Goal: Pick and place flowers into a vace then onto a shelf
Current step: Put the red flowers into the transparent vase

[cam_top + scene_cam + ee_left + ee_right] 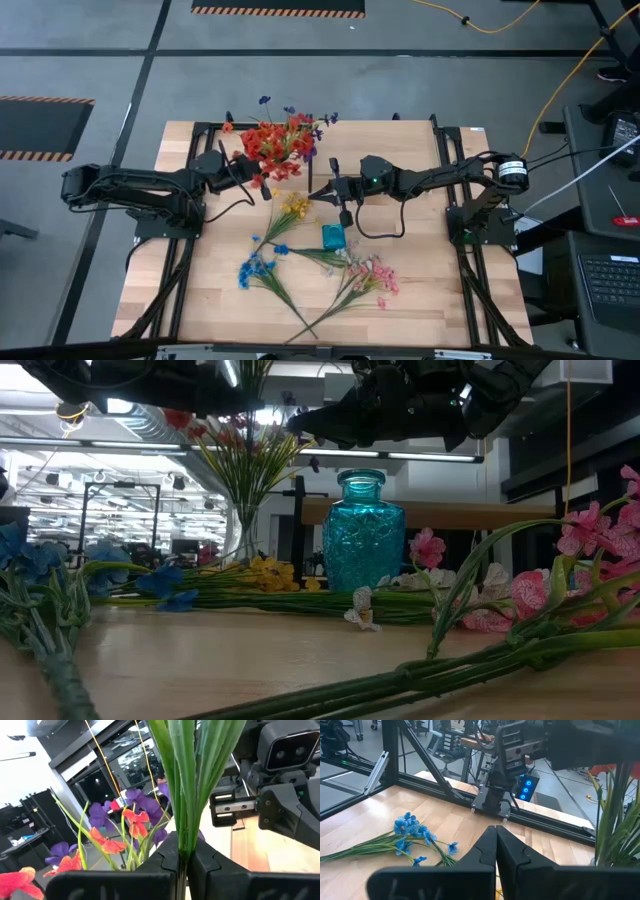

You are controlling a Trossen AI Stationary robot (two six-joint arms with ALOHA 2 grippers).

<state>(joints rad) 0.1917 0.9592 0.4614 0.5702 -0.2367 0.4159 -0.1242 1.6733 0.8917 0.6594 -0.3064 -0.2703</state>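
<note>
A bunch of flowers (pixel 278 145) with red, orange and purple blooms stands above the table's far middle, with my left gripper (pixel 262 186) shut on its green stalks. Just right of it my right gripper (pixel 313 192) hovers shut and empty; its wrist view shows the closed fingers (pixel 496 842). A teal glass vase (pixel 333 237) stands upright on the table, nearer than both grippers. Yellow flowers (pixel 294 207), blue flowers (pixel 255 268) and pink flowers (pixel 370 275) lie flat on the tabletop around it. In the low view a light-wood shelf (pixel 460 513) shows behind the vase (pixel 363 532). My left gripper pinches several of the bunch's green stalks (pixel 181 847) together between its two fingers. The fingers come level from the table's left and lie across the stalks. The bunch stands roughly upright with its blooms on top, and the stalks' lower end (pixel 245 545) hangs below the fingers.
The stalks of the lying flowers cross each other toward the near edge (pixel 310 320). Black frame rails (pixel 190 250) run along both sides of the table. In the right wrist view the left arm's base (pixel 492 800) stands at the far side.
</note>
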